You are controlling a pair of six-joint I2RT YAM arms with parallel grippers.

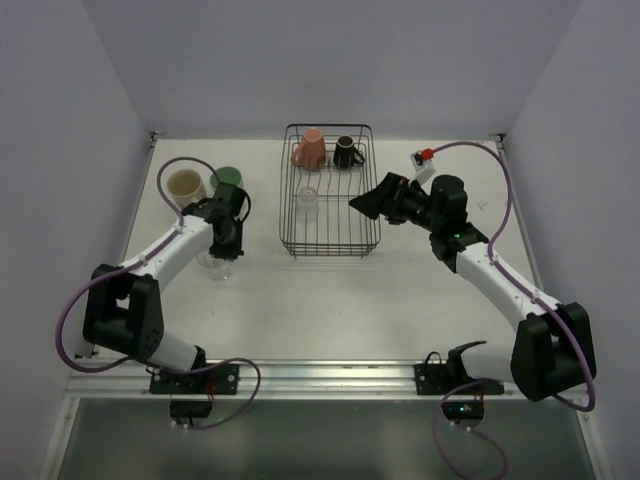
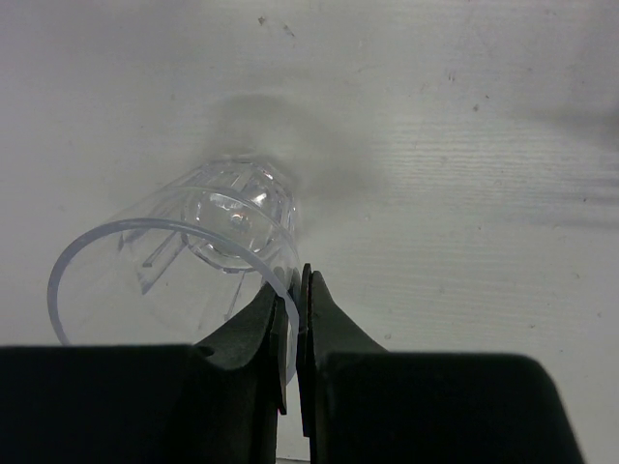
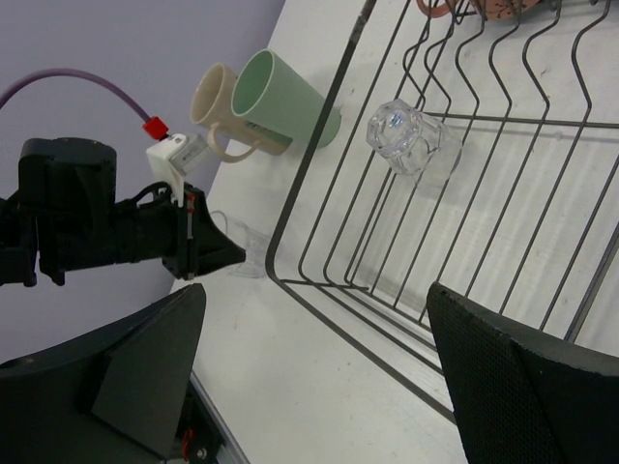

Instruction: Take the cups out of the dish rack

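The dark wire dish rack (image 1: pixel 368 215) stands at the table's middle back. In it are a salmon-pink mug (image 1: pixel 309 150), a small black mug (image 1: pixel 346 152) and a clear glass (image 1: pixel 308 203), which also shows in the right wrist view (image 3: pixel 406 135). A cream mug (image 1: pixel 186 186) and a mint-green tumbler (image 1: pixel 227 181) stand on the table left of the rack. My left gripper (image 1: pixel 222 248) is shut on the rim of a second clear glass (image 2: pixel 193 261), low over the table left of the rack. My right gripper (image 1: pixel 366 196) is open and empty above the rack's right side.
White walls close in the table at the back and on both sides. In the right wrist view the rack's rim (image 3: pixel 290 184) runs between the glass in the rack and the cream mug and mint-green tumbler. A purple cable loops over each arm.
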